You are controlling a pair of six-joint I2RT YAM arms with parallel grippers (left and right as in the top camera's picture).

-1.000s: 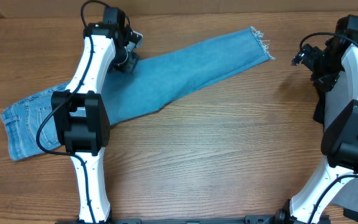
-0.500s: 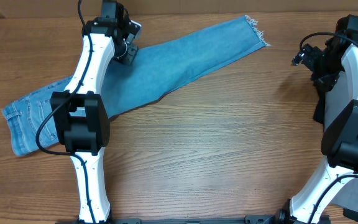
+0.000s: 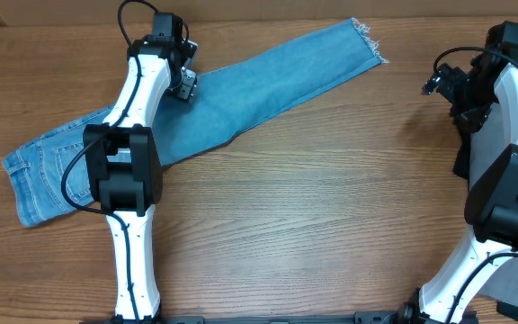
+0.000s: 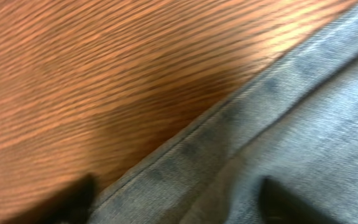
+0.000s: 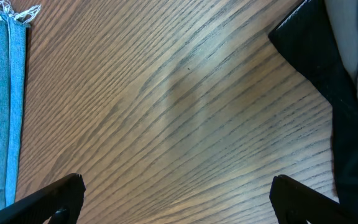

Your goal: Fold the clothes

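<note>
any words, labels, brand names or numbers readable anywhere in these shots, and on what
None can be read: no text shows on the jeans, the table, the left arm or the right arm. If the jeans' waist has a tag, it is too small to make out.

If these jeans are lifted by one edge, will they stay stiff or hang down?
Probably hang down: the jeans lie limp and flat on the table, with wrinkles at the waist. The long leg would likely trail behind. The thick seam suggests fairly heavy cloth.
</note>
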